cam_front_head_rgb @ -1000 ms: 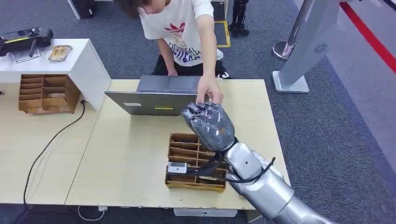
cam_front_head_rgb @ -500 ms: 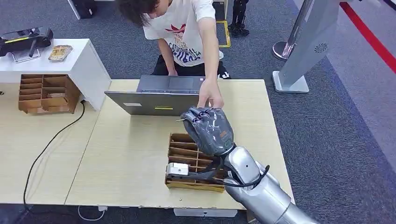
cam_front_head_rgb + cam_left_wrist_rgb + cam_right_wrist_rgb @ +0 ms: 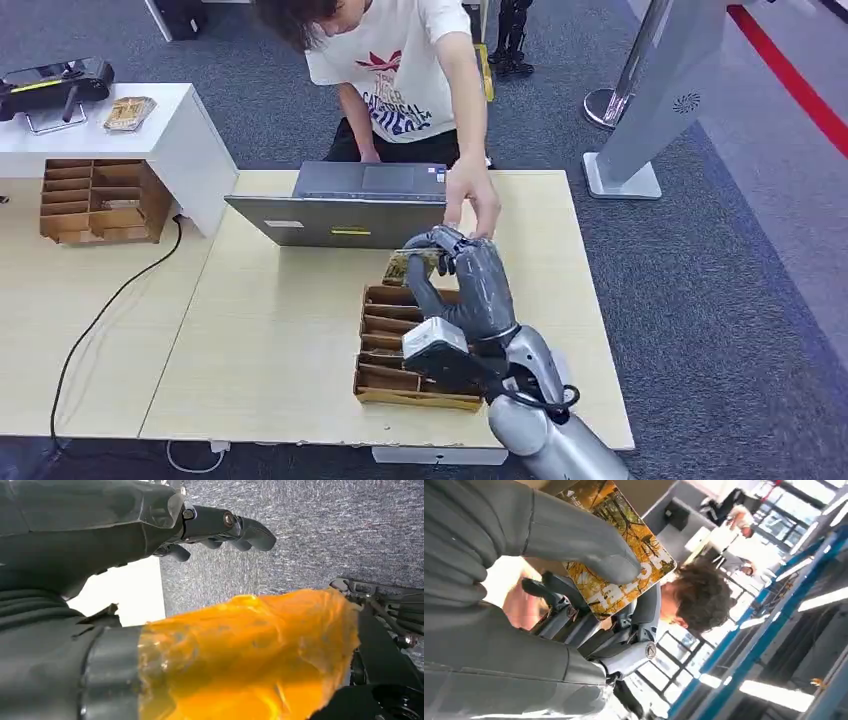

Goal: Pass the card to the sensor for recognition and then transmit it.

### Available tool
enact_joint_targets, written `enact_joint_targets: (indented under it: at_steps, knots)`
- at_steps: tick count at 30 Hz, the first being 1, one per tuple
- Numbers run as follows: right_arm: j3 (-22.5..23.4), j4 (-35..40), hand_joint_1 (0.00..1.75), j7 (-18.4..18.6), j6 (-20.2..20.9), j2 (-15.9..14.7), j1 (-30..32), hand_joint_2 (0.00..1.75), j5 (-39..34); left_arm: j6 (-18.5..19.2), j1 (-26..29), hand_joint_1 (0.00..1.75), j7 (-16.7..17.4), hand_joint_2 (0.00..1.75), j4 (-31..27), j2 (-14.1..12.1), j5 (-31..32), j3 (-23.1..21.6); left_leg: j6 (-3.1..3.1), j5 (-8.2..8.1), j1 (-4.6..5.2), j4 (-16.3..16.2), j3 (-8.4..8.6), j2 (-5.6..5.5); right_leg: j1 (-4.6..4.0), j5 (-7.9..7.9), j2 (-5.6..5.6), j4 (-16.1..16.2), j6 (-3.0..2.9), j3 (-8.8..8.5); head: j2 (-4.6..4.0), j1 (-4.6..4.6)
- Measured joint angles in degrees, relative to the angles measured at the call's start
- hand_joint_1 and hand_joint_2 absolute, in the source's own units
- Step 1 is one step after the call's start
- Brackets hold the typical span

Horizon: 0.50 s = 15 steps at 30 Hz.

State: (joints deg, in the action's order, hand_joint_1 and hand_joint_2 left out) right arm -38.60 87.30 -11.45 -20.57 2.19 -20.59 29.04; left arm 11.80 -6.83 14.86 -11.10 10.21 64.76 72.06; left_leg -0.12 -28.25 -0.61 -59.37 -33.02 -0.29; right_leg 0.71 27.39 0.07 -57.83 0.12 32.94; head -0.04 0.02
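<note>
On the far left, a white stand (image 3: 170,130) carries a black sensor (image 3: 55,82). A grey laptop (image 3: 340,205) sits near the middle of the tabletop (image 3: 270,340), and a brown box with slots (image 3: 385,350) is just in front of it. The right hand (image 3: 465,280) is held up over the box. Its thumb and fingers (image 3: 574,615) pinch a yellow card (image 3: 621,555). A person's hand (image 3: 472,195) reaches down just above the card. The left hand (image 3: 125,525) hangs over grey carpet with its fingers (image 3: 240,527) open and nothing in them.
</note>
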Motion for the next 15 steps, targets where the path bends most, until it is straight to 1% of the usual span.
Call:
enact_joint_targets:
  at_steps: [3, 8, 15]
  knots:
    - [1.73, 2.25, 1.75, -0.85, 1.33, 0.02, 1.72, 1.75, -4.35, 0.0, 0.04, 0.0, -0.07, 0.0, 0.0, 0.0, -0.22, 0.33, 0.0, 0.0, 0.0, 0.0, 0.0, 0.0, 0.0, 0.0, 0.0, 0.0, 0.0, 0.0, 0.0, 0.0]
    - [4.43, 5.42, 1.75, -1.94, 2.38, 0.02, 4.51, 1.75, -8.82, -0.02, 0.04, 0.0, -0.13, 0.0, 0.0, 0.0, -0.68, 0.92, -0.01, -0.01, 0.0, 0.0, 0.0, 0.0, 0.0, 0.0, 0.0, 0.0, 0.0, 0.0, 0.0, 0.0]
    - [6.31, 7.54, 1.75, -2.12, 2.91, 0.0, 6.42, 1.75, -10.03, -0.07, 0.04, 0.0, -0.26, 0.0, 0.0, 0.0, -0.96, 1.33, -0.01, -0.01, 0.0, 0.0, 0.01, 0.01, 0.0, 0.0, 0.0, 0.0, 0.0, 0.01, 0.0, 0.0]
